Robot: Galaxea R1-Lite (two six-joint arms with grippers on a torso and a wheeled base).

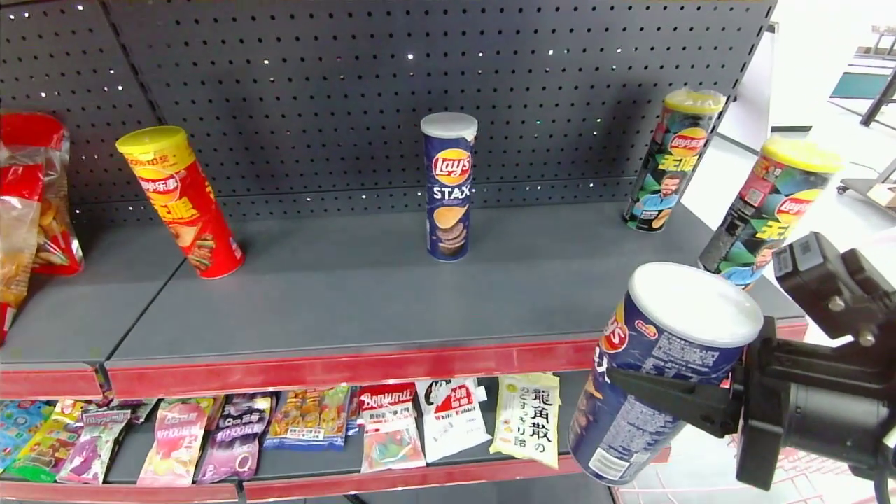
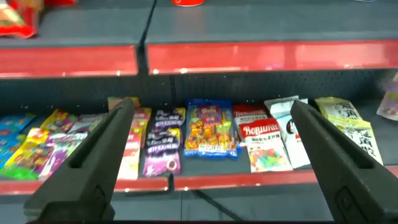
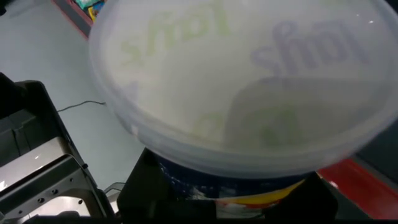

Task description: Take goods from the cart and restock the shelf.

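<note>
Leaning white-lidded blue chip can (image 1: 673,346) sits clamped in right gripper (image 1: 647,385); left gripper (image 2: 211,107) gapes empty.

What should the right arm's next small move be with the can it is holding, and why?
Probably lift the can and carry it forward over the red front edge. The right gripper is shut on it, but it hangs tilted in front of the shelf, its base below that edge. Free space lies between the standing blue can and the far green can.

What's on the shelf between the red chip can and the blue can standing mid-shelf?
Nothing; the head view shows bare grey shelf between the red chip can and the standing blue can.
</note>
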